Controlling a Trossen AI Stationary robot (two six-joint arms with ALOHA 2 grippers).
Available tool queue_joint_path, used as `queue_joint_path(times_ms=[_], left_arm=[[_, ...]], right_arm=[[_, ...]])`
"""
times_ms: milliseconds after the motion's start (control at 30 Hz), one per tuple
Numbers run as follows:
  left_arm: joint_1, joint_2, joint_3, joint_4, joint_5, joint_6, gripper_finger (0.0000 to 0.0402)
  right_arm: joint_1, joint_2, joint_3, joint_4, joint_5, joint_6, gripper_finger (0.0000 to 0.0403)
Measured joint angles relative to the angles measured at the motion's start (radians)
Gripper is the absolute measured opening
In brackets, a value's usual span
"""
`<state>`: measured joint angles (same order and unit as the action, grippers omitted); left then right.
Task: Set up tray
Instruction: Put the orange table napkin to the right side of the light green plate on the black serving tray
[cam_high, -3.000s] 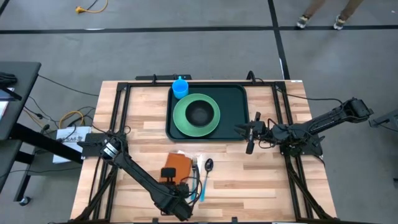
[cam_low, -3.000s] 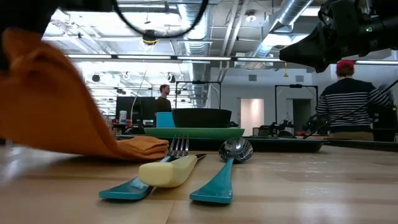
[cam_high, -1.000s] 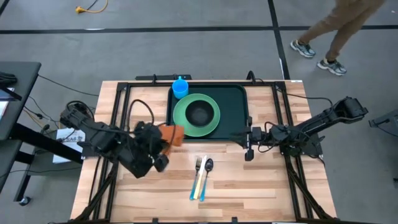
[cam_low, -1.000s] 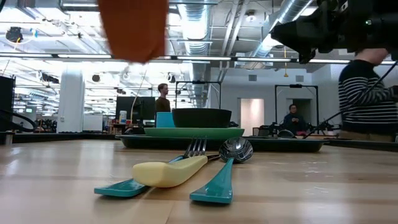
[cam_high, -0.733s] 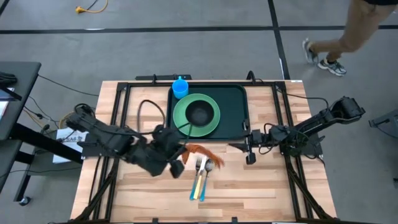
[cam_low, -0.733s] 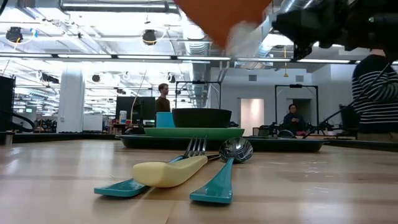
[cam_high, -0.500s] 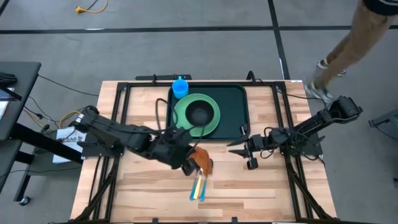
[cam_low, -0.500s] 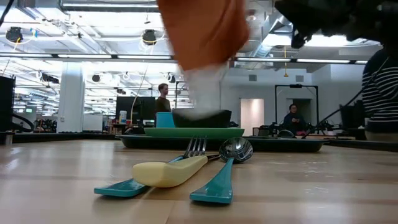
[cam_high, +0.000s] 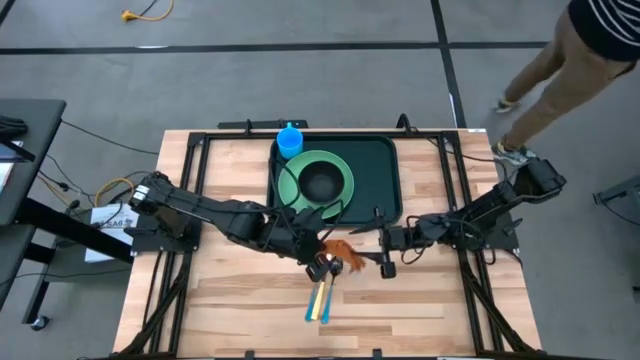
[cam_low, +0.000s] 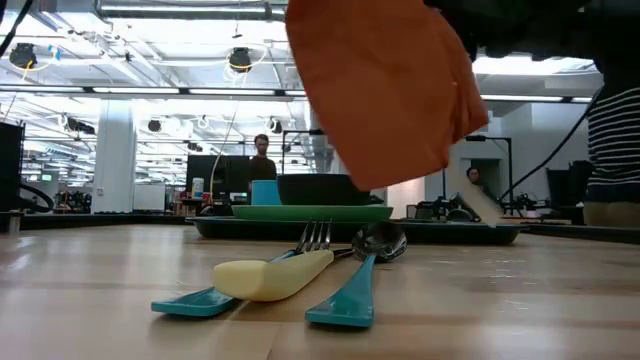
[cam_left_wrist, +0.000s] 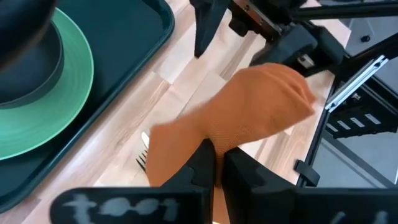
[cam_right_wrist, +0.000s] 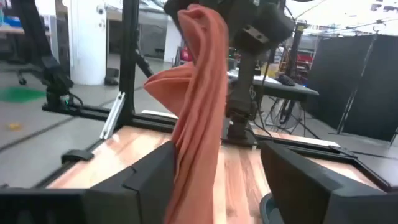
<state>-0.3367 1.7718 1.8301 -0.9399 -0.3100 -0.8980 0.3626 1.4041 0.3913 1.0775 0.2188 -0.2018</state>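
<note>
My left gripper (cam_high: 322, 265) is shut on an orange cloth (cam_high: 342, 252), held in the air over the cutlery (cam_high: 322, 295) on the wood near the table's middle. The cloth's free end (cam_right_wrist: 199, 93) reaches between the open fingers of my right gripper (cam_high: 378, 250), which points toward the table's left. In the low view the cloth (cam_low: 390, 90) hangs above the fork, knife and spoon (cam_low: 290, 280). Behind them lies the dark green tray (cam_high: 385, 165), carrying a light-green plate (cam_high: 298, 195), a black bowl (cam_high: 320, 183) and a blue cup (cam_high: 289, 141). My left gripper pinches a gathered end of the cloth (cam_left_wrist: 186, 149) between its two fingers, coming from the table's left. The cloth is lifted clear of the table and reaches away from the fingers toward my right gripper. My right gripper has the cloth between its open fingers (cam_right_wrist: 152, 177); whether they touch it, I cannot tell.
Bare wood lies left and right of the cutlery and along the near edge. A person (cam_high: 570, 50) walks on the floor past the table's far right corner. Black frame rails (cam_high: 195, 170) run along both table sides.
My left gripper has carried the orange cloth from the table's left toward its right, out over the cutlery, swinging it about on the way. My right gripper has moved toward the table's left and near edge, up to the cloth, and has opened.
</note>
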Motion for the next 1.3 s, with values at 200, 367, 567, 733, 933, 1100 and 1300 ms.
queue_joint_path(times_ms=[200, 367, 567, 733, 933, 1100, 1300], left_arm=[[0.0, 0.0, 0.0, -0.003, 0.018, -0.008, 0.0], [0.0, 0.0, 0.0, -0.011, 0.018, -0.013, 0.0], [0.0, 0.0, 0.0, -0.012, 0.026, -0.013, 0.0], [0.0, 0.0, 0.0, -0.012, 0.026, -0.01, 0.0], [0.0, 0.0, 0.0, -0.012, 0.027, -0.005, 0.0], [-0.005, 0.0, 0.0, -0.012, 0.034, -0.003, 0.0], [-0.011, 0.0, 0.0, -0.012, 0.057, -0.003, 0.0]], right_arm=[[0.003, 0.071, 0.062, -0.002, -0.004, -0.01, 0.0246], [0.013, 0.091, 0.104, -0.008, -0.008, -0.018, 0.0245], [0.034, 0.08, 0.133, -0.026, -0.008, -0.08, 0.0245], [0.035, 0.087, 0.193, -0.087, -0.008, -0.096, 0.0245], [0.012, 0.088, 0.3, -0.266, -0.008, -0.097, 0.0243], [0.007, 0.088, 0.341, -0.33, -0.008, -0.097, 0.023], [0.008, 0.088, 0.349, -0.368, 0.002, -0.122, 0.0204]])
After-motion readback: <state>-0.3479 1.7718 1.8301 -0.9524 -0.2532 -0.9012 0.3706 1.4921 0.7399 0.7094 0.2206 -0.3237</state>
